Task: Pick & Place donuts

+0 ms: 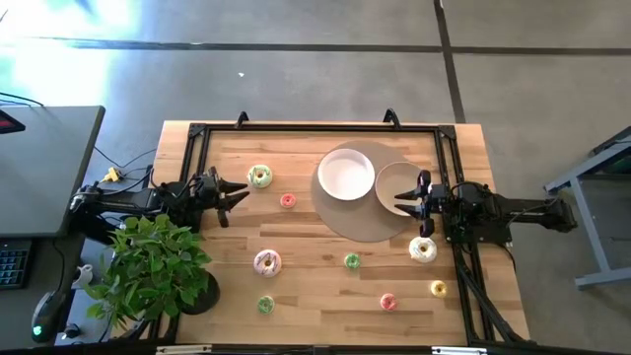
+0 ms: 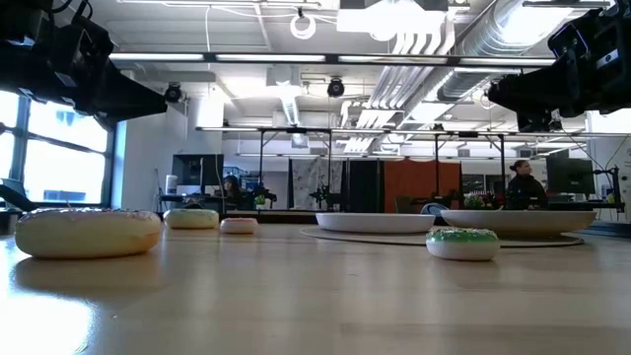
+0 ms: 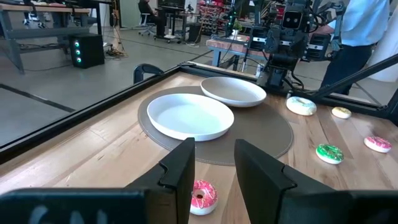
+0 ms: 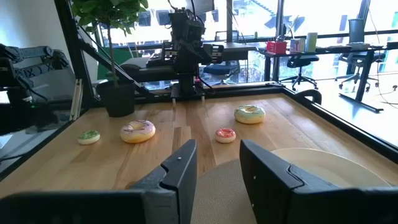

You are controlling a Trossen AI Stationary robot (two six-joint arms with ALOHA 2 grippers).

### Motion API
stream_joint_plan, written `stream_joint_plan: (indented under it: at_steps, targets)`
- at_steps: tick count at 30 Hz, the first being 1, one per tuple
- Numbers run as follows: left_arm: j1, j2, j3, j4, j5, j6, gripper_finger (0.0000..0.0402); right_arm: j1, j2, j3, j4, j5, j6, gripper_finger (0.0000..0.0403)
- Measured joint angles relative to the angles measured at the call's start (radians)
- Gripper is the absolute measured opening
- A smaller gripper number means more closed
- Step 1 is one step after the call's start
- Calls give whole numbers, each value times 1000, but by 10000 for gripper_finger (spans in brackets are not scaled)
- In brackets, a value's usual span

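On the wooden table [image 1: 315,286], no readable writing or brand mark anywhere.

At the left edge, left gripper [image 1: 237,194] above the boards, fingers [image 3: 180,171] parted moderately, gripping nothing, touching nothing; small red donut [image 1: 287,200] just ahead of the tips, green-and-white donut [image 1: 259,176] close beside.

At the right edge, right gripper [image 1: 407,196] over the beige plate [image 1: 392,178], fingers [image 4: 181,167] likewise parted and bare, no contact with plate or donuts.

Near the middle, round tan mat [image 1: 360,225] carrying a white bowl [image 1: 346,175] and the beige plate, rims touching or nearly so.

Across the front half, scattered well apart: large pink-sprinkled donut [image 1: 267,262], small green donut [image 1: 352,260], second small green donut [image 1: 265,305], red donut [image 1: 388,302], yellow donut [image 1: 438,288], and large white donut [image 1: 423,249] just beside the right arm's base.

At the front left corner, potted plant [image 1: 153,264] overhanging the edge. Around the work area, black frame rails [image 1: 315,127]. Between mat and pink-sprinkled donut, bare boards; between the two grippers, an unobstructed strip apart from the red donut and the mat.
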Motion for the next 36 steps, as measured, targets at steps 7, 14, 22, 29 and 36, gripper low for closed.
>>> stream_joint_plan:
  at_steps: [7, 14, 22, 29, 36]
  targets:
    - [0, 0, 0, 0, 0, 0, 113, 0, 0, 0, 0, 0, 0, 119]
    - [0, 0, 0, 0, 0, 0, 113, 0, 0, 0, 0, 0, 0, 119]
    - [0, 0, -5, 66, 3, 0, 113, 0, 0, 0, 0, 0, 0, 119]
    - [0, 0, -6, 98, -39, 0, 113, 0, 0, 0, 0, 0, 0, 119]
    - [0, 0, -4, 143, -70, 0, 113, 0, 0, 0, 0, 0, 0, 119]
